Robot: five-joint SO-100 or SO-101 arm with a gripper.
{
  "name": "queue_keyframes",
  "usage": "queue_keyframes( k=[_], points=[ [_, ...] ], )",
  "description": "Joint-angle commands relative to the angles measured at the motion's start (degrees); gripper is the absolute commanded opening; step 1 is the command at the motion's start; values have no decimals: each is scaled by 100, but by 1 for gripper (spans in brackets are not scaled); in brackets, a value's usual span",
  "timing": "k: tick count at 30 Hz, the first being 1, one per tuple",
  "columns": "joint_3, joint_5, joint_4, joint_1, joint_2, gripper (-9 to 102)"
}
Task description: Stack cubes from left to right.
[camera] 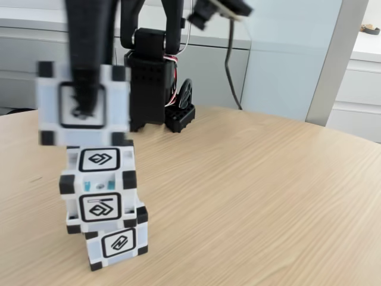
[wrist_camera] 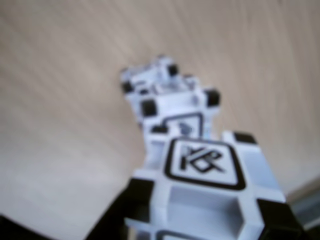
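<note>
Three white cubes with black corners show in the fixed view. The lowest cube [camera: 117,243] stands on the wooden table near its front left. A second cube [camera: 99,205] sits on it, shifted left and leaning toward the camera. The third cube [camera: 116,101], blurred, hangs right above that stack with my black gripper [camera: 83,104] shut on it from above. I cannot tell whether it touches the cube below. In the wrist view the held cube [wrist_camera: 205,180] lies at the bottom, with the stacked cubes [wrist_camera: 172,102] beyond it. A black finger [wrist_camera: 112,220] shows at its left.
The arm's black base [camera: 152,83] stands behind the stack at the table's back edge, with a cable [camera: 229,65] hanging beside it. The wooden table [camera: 256,196] stretches to the right of the stack. White cabinets [camera: 357,89] line the back.
</note>
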Motion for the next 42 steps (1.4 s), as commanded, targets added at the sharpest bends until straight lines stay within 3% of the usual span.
queue_keyframes(
  k=[1,26,39,42],
  points=[
    [-272,-44,299,220,-105,0],
    [-290,-404,290,97,-290,0],
    [-290,-475,272,-457,-290,0],
    [-237,-580,264,-457,-299,4]
  ],
)
